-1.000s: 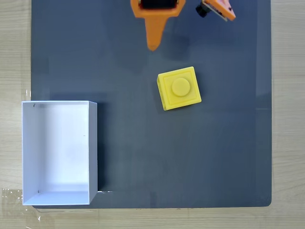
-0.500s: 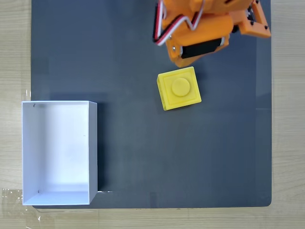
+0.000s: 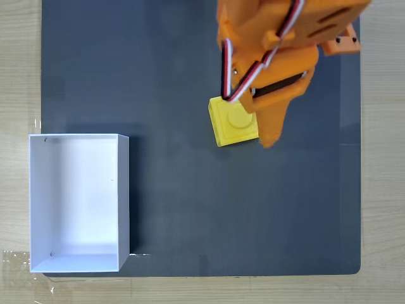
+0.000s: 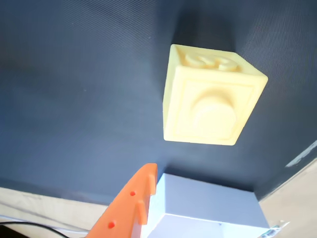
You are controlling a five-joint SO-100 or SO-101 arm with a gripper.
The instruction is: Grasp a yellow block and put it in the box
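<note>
The yellow block (image 3: pixel 231 125) rests on the dark mat right of centre in the fixed view, with its round stud facing up. My orange gripper (image 3: pixel 254 130) has come down over its upper right part and stands open. One fingertip (image 3: pixel 269 135) lies just right of the block; the other is hidden under the arm. In the wrist view the yellow block (image 4: pixel 210 101) sits up and to the right of one orange finger (image 4: pixel 130 208), apart from it. The white box (image 3: pixel 123 190) stands open-topped at the lower left, and its wall (image 4: pixel 208 206) shows at the bottom of the wrist view.
The dark grey mat (image 3: pixel 190 63) covers most of the wooden table (image 3: pixel 19 63). The box sits at the mat's left edge, with bare mat between it and the block. The arm's body (image 3: pixel 285 38) fills the upper right.
The arm has moved down from the top edge onto the block, now covering its upper right part. Block and box have stayed in place.
</note>
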